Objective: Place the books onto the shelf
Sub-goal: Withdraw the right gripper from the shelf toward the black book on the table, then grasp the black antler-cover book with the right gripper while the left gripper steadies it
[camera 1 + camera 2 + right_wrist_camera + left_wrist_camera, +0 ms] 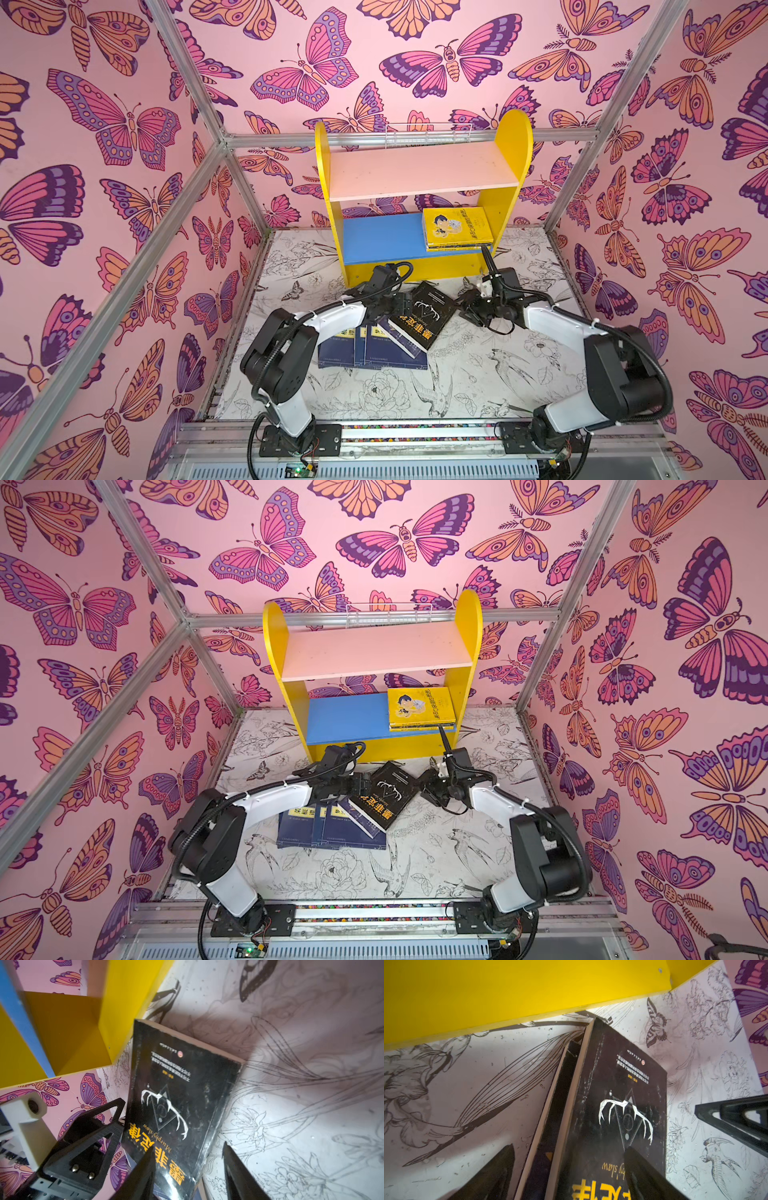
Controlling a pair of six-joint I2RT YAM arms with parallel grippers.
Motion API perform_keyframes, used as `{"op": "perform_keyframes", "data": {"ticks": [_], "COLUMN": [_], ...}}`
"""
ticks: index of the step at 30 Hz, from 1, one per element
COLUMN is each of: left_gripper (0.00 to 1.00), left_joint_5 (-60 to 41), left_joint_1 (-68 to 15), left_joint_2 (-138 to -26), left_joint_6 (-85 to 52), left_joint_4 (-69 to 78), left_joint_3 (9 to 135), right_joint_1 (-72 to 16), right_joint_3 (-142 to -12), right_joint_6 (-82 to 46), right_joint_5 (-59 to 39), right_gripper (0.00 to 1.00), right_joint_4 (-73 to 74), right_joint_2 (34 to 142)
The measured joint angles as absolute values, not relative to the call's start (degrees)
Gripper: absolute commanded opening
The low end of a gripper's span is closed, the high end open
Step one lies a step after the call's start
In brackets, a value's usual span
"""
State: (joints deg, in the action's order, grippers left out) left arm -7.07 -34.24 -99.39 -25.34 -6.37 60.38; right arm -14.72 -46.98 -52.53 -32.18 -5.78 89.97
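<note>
In both top views: yellow-sided two-tier shelf [505, 208] at rear; printed table [478, 374] open rightward; black yellow-lettered paperback [428, 311] atop navy books [374, 353], between left gripper [405, 305] and right gripper [465, 311], both parted, ungrasping.

The shelf [419, 172], yellow-sided with a pink upper board and a blue lower one, is standing upright at 12 o'clock in both top views. Yellow books [457, 226] are lying stacked flat at the blue board's 3 o'clock end. At the shelf's 6 o'clock a black book [428, 316] is lying face up and askew, overlapping flat navy books [390, 357] at its 7 o'clock.
</note>
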Motion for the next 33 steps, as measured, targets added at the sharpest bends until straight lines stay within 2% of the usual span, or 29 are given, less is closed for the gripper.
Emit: {"op": "perform_keyframes", "data": {"ticks": [5, 10, 17, 22, 25, 30, 33], "left_gripper": [0.78, 0.67, 0.65, 0.65, 0.65, 0.63, 0.62], "left_joint_5": [-6.13, -6.24, -7.25, -7.94, -8.32, -9.28, -9.96], "left_joint_1": [-34.92, -34.94, -34.94, -34.83, -34.79, -34.46, -34.3], "left_joint_2": [-101.1, -101.95, -102.21, -102.3, -102.3, -102.3, -102.3], "left_joint_6": [-24.27, -23.9, -23.42, -23.29, -22.92, -21.47, -20.97], "left_joint_4": [-8.62, -9.32, -9.32, -9.47, -9.45, -9.45, -9.26], "left_joint_3": [61.14, 61.14, 61.14, 61.14, 61.14, 61.14, 61.14], "right_joint_1": [-13.96, -13.96, -13.96, -14.72, -16.14, -18.24, -18.96], "right_joint_3": [-50.81, -50.74, -50.5, -50.57, -51.42, -54.19, -55.66], "right_joint_6": [-52.23, -53.25, -55.94, -55.48, -54.08, -52.27, -51.37], "right_joint_5": [-39.24, -43.94, -45.39, -46.74, -47.68, -48.4, -48.51], "right_gripper": [0.5, 0.47, 0.26, 0.17, 0.17, 0.25, 0.22], "right_joint_4": [-5.45, -3.25, 2.35, 4.82, 4.89, 3.81, 2.7], "right_joint_2": [99.59, 103.24, 104.29, 102.02, 100.84, 101.03, 101.73]}}
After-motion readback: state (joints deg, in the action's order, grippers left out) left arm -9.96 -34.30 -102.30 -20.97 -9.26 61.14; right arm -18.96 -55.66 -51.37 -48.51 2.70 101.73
